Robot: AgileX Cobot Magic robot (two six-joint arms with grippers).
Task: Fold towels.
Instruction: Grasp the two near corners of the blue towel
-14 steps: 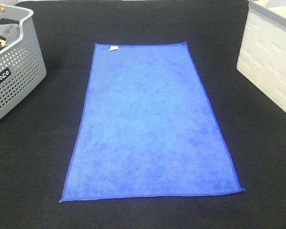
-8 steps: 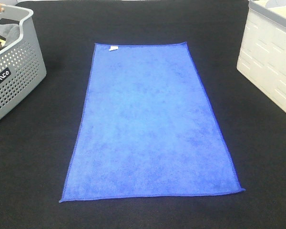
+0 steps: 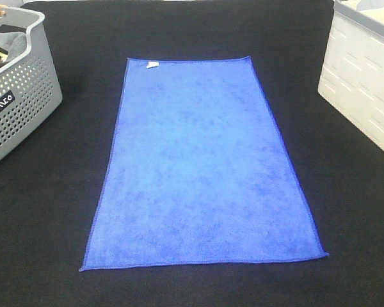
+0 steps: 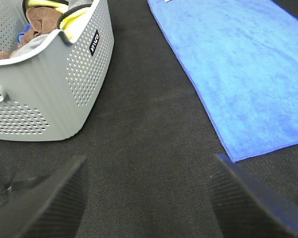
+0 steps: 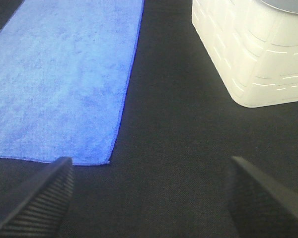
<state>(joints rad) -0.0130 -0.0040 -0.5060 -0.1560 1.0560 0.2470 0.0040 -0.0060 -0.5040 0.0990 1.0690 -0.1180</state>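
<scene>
One towel (image 3: 201,166) out, is it? Where does it lie, asks the first.

Flat on the black table cloth (image 3: 345,211), in the middle, says the second. It is bright blue and spread full length, with its long sides running away from the high camera and a short hem nearest to it. A small white tag (image 3: 152,64) sits at the far edge, near the far left corner.

And what stands around it?

A perforated grey basket (image 3: 19,109) at the far left, well apart from the towel. The left wrist view shows yellow, brown and grey cloth inside it. At the far right stands a white crate (image 3: 365,77), also well clear of the blue hem.

The grippers — how are their jaws?

Neither arm shows in the high view. In its own wrist view the left gripper (image 4: 146,196) has its jaws wide, with nothing between the ribbed fingers (image 4: 54,203) but bare black cloth; a near corner of the towel lies just beyond one finger. The right gripper (image 5: 149,198) is spread wide too and holds nothing. One of its fingers (image 5: 35,201) looks close to the towel's other near corner — but it is high above the table and does not touch the hem.

Any fold in the towel?

None; it lies in a single layer.
</scene>
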